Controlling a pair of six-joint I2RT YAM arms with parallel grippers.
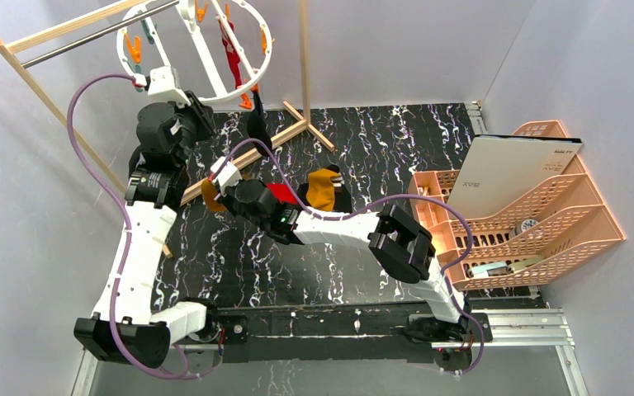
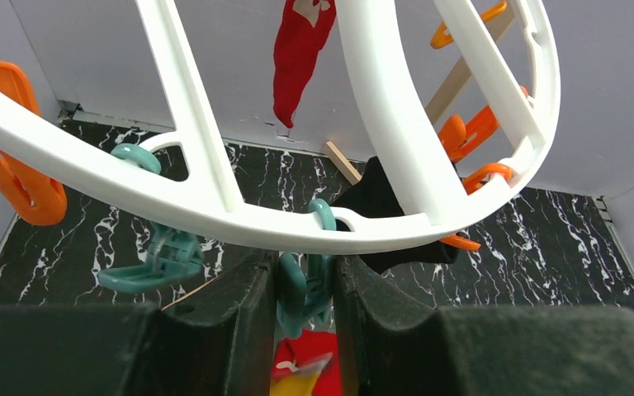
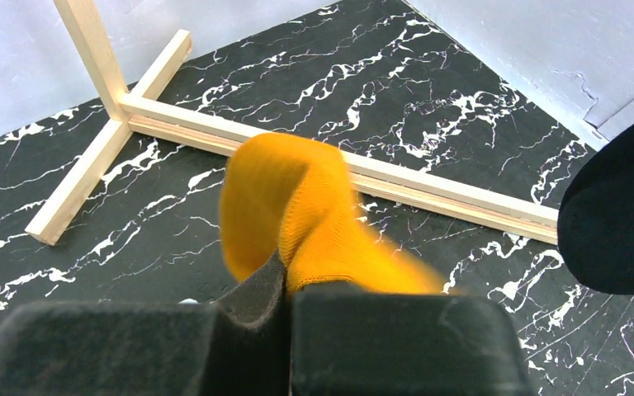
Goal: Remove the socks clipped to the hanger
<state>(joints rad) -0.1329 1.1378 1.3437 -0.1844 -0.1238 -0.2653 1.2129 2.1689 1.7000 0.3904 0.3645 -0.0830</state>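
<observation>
The white ring hanger [image 1: 183, 79] hangs from the rack at the back left, fringed with orange and teal clips. A red sock [image 1: 233, 58] and a black sock [image 1: 256, 124] are clipped to it; both show in the left wrist view, red [image 2: 297, 58] and black [image 2: 388, 214]. My left gripper [image 1: 150, 82] is at the ring's lower rim [image 2: 215, 206], shut [image 2: 305, 272] on a teal clip [image 2: 304, 285]. My right gripper [image 1: 212, 183] is shut [image 3: 285, 276] on a mustard-orange sock [image 3: 297, 206], held above the table. Red [image 1: 283, 194], mustard [image 1: 322, 188] and black socks lie piled on the table.
The wooden-framed rack [image 1: 49, 91] stands at the back left; its base bars [image 3: 297, 144] run across the black marbled table. Peach file trays [image 1: 528, 214] holding a white board [image 1: 516, 169] stand at the right edge. Grey walls close in on the left and right.
</observation>
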